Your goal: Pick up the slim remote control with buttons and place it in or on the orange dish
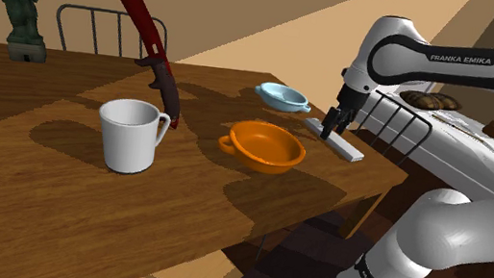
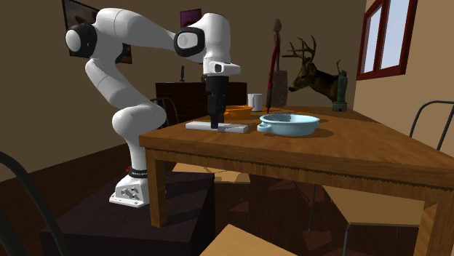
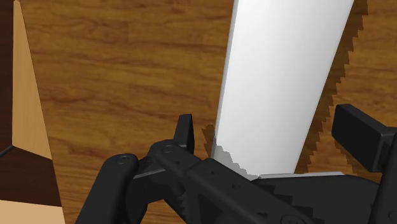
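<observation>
Hand point(image 1: 334, 126) poised fingers-down at the tabletop point(image 1: 34, 204), its two fingers spread apart and straddling the slim white remote point(image 1: 348, 151) without clasping it. White arm point(image 1: 457, 67) arches up from the stand, wrist pointing straight down near the tabletop's edge. Remote lies flat just beside the orange dish point(image 1: 277, 158), with a pale blue dish point(image 1: 282, 96) near behind; a white mug point(image 1: 129, 135) and a long dark red object point(image 1: 154, 54) stand well apart.
</observation>
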You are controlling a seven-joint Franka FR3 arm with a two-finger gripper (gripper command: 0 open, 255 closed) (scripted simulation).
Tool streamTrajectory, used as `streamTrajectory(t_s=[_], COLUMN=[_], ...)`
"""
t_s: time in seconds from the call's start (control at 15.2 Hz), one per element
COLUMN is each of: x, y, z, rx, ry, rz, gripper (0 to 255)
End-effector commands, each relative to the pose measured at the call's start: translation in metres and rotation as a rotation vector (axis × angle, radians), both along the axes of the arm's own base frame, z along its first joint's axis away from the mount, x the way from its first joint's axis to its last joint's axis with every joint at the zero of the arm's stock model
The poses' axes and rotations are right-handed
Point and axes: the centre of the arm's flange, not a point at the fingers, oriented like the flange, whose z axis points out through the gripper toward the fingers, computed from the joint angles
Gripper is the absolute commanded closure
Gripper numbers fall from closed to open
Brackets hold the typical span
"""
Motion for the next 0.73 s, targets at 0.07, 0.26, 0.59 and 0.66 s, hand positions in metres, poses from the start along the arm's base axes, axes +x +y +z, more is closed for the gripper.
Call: streamTrajectory(t_s=[0.07,0.26,0.59,0.66], x=[0.0000,0.0000,0.0000,0.0000], y=[0.0000,0.0001,0.0000,0.0000], z=[0.0000,0.0000,-0.0001,0.0052], rx=[0.000,0.000,0.000,0.000], ry=[0.000,0.000,0.000,0.000], rz=[0.000,0.000,0.000,0.000], gripper=[255,255,255,255])
